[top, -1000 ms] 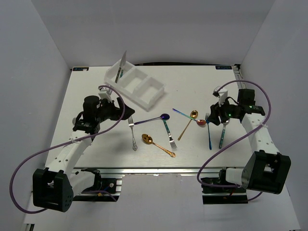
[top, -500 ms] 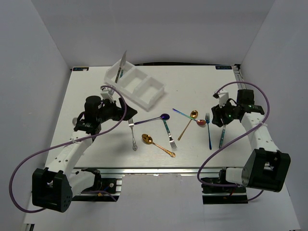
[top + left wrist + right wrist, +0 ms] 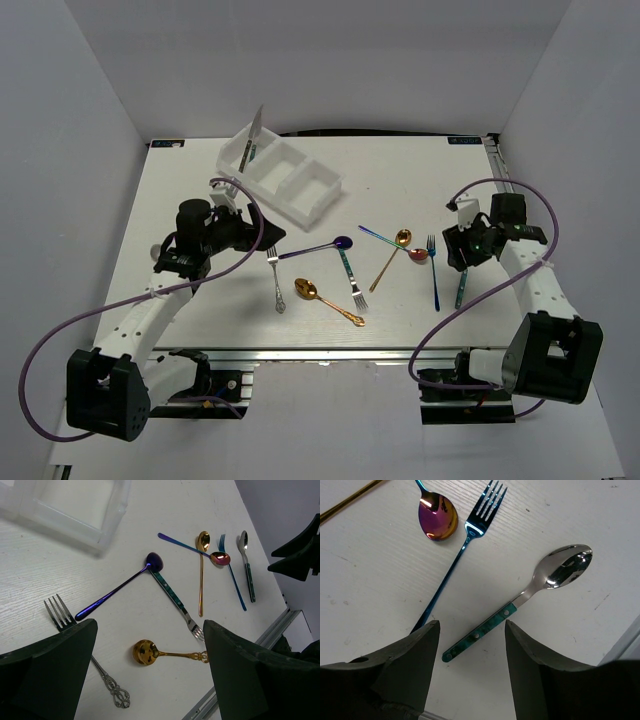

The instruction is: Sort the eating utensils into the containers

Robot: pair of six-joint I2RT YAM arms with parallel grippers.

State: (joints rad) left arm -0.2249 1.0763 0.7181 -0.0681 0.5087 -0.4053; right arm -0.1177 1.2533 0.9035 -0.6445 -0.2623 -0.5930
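Right gripper (image 3: 471, 630): jaws apart with nothing held. The fingers straddle the handle of the teal-handled spoon (image 3: 495, 621). I cannot tell whether they touch it.
Left gripper (image 3: 150, 630): jaws wide apart and empty. It hovers just off the near side of the tray (image 3: 325, 187), over the left end of the scatter.
Teal-handled spoon: flat on the table, the utensil farthest from the tray, well off its near-right end.
Blue fork (image 3: 481, 512): just tray-side of that spoon, tines pointing away from the arms.
Rose iridescent spoon (image 3: 438, 517): beside the blue fork's tines, one step closer to the tray.
Long gold spoon (image 3: 203, 540): crossing the rose spoon's handle, closer to the tray again.
Purple-blue spoon (image 3: 155, 561): the loose piece nearest the tray, its bowl touching the teal-handled fork (image 3: 172, 595).
Ornate gold spoon (image 3: 144, 651): on the side of those two away from the tray.
Silver fork (image 3: 57, 611): below the tray's near-left part, beside the left gripper.
Knife (image 3: 257, 128): one of two pieces in the tray, leaning upright in the far-left compartment.
Other two compartments: nothing visible in them.
Progress: early, by my judgement. Two pieces are sorted and eight lie loose on the table.
Likely next: closing on the teal-handled spoon, then a long carry across to the tray.
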